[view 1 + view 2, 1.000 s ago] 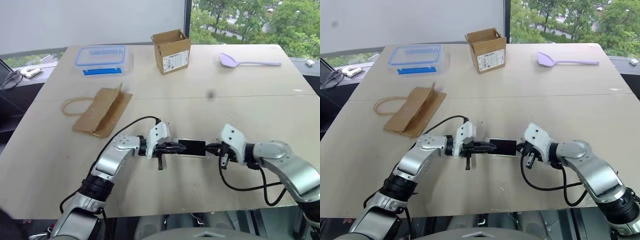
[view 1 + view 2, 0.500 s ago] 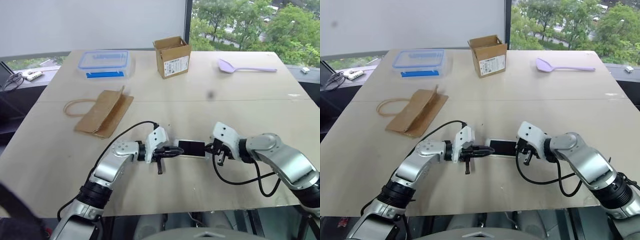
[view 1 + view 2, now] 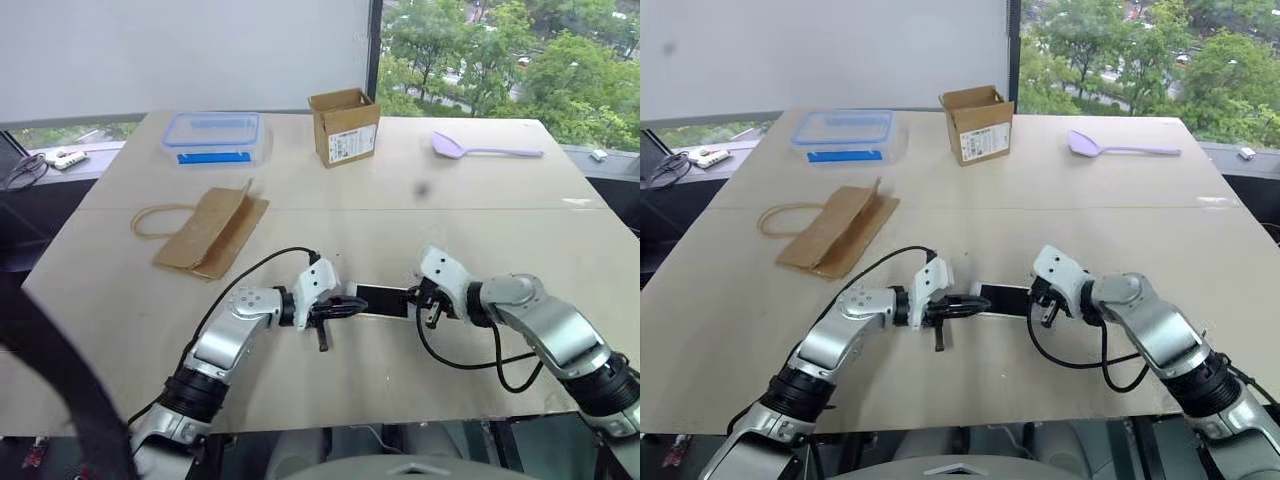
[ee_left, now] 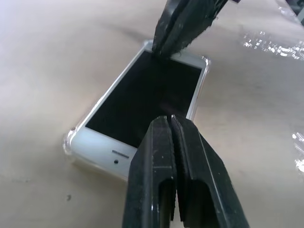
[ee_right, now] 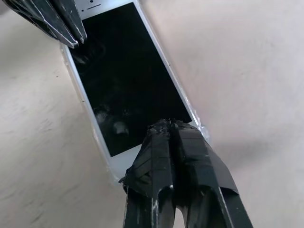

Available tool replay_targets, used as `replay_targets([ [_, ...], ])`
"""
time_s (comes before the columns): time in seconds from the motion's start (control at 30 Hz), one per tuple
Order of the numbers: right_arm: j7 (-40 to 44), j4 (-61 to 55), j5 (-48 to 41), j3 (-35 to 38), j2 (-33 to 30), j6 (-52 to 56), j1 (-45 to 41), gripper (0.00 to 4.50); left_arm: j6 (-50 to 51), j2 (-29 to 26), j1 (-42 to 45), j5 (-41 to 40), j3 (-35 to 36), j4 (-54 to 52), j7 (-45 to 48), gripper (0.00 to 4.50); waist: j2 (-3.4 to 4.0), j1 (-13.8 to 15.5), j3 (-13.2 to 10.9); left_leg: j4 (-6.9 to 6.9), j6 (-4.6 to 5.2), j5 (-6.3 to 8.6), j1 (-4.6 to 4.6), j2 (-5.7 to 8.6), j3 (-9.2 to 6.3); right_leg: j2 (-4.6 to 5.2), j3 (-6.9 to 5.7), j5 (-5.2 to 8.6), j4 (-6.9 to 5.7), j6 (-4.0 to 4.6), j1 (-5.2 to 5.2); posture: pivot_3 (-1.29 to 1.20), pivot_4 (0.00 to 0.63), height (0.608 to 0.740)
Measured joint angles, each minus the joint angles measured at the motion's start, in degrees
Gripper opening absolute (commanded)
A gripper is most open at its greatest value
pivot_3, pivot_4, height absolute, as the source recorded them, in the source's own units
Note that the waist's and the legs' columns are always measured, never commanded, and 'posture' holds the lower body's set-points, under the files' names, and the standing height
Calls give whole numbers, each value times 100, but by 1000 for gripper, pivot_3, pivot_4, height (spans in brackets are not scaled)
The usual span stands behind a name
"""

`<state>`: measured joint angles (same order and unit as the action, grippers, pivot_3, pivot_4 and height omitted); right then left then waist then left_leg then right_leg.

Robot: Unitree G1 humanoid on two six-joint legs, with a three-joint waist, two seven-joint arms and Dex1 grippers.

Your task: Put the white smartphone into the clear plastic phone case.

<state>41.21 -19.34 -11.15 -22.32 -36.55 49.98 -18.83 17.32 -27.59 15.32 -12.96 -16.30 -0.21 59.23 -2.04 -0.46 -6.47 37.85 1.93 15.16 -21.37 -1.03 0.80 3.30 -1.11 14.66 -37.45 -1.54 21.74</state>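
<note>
white smartphone (image 4: pixel 142 102) in clear plastic phone case (image 4: pixel 203 71), left gripper (image 3: pixel 352 304) and right gripper (image 3: pixel 420 294) closed, empty, at its ends

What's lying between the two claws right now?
The phone, seated in its clear case, lies between the left claw and right claw, seen from the head views.

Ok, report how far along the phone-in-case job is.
Done, by the look of it: the white smartphone lies screen up inside the clear plastic phone case, whose rim shows around its corners, flat on the table. In hand: the left end effector and right end effector, both shut, sit at opposite ends of the phone, apparently pressing it in. Left: whether every edge is fully seated cannot be told; then withdraw.
</note>
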Motion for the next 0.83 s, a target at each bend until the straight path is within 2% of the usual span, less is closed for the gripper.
replay_targets([
  [0.07,-183,-367,-119,703,240,-981,948,0,-94,214,-18,-144,235,42,-144,113,44,34,-43,-14,3,-2,-54,0,4,20,-33,-2,32,-1,41,0,150,740],
  [0.13,-254,-525,-355,1127,537,-1419,1487,596,-72,388,-23,-373,533,-10,-343,0,91,58,-74,-12,31,-20,-143,2,26,39,-52,-45,24,-5,132,0,150,740],
  [0.2,-295,-741,-653,1586,660,-1528,1775,1253,47,481,53,-648,839,-171,-527,520,105,52,-84,19,28,-22,-234,5,32,33,-53,-53,-24,-19,229,0,150,740],
  [0.23,-297,-916,-703,1851,600,-1657,1901,1842,156,470,52,-802,1007,-307,-577,830,114,56,-93,24,3,-36,-248,5,28,24,-55,-52,-25,-20,242,0,150,740],
  [0.27,-298,-1041,-711,2031,549,-1762,1986,2248,231,443,34,-913,1122,-395,-582,1270,120,57,-97,20,6,-34,-248,5,28,20,-54,-51,-18,-21,240,0,150,740],
  [0.3,-301,-1153,-720,2189,527,-1861,2093,2457,301,405,3,-1005,1209,-493,-584,1473,124,61,-103,17,20,-26,-248,6,28,18,-54,-50,-15,-22,240,0,150,740],
  [0.33,-293,-1252,-741,2340,512,-1969,2252,3004,391,373,-57,-1133,1296,-618,-589,1986,127,73,-116,13,37,-15,-247,7,29,16,-56,-49,-10,-23,238,0,150,740],
  [0.37,-287,-1298,-751,2410,493,-2027,2348,3191,431,354,-110,-1196,1348,-688,-589,2208,128,79,-122,14,39,-15,-246,8,29,16,-56,-49,-10,-23,236,0,150,740],
  [0.47,-158,-1430,-858,2985,301,-2236,2972,4475,646,46,-562,-1443,1608,-1074,-572,3563,147,105,-187,31,47,-10,-233,10,30,12,-56,-47,-9,-24,213,0,150,740],
  [0.53,-6,-1450,-943,3480,120,-2413,3394,4500,842,-202,-946,-1595,1768,-1447,-583,4446,145,120,-219,43,49,-9,-233,10,29,-9,-54,-46,-8,-22,209,0,150,740],
  [0.67,315,-1533,-996,4159,-111,-2692,4098,4500,1111,-679,-1734,-1764,1922,-2109,-549,4446,142,125,-230,51,49,-9,-215,6,30,1,-43,-33,-12,-4,194,0,150,740],
  [0.83,620,-1574,-931,4681,-176,-3072,5005,4500,1265,-819,-2527,-1941,2321,-2754,-760,4446,138,138,-235,50,48,-10,-216,2,28,2,-46,-29,-15,-7,195,0,150,740],
])
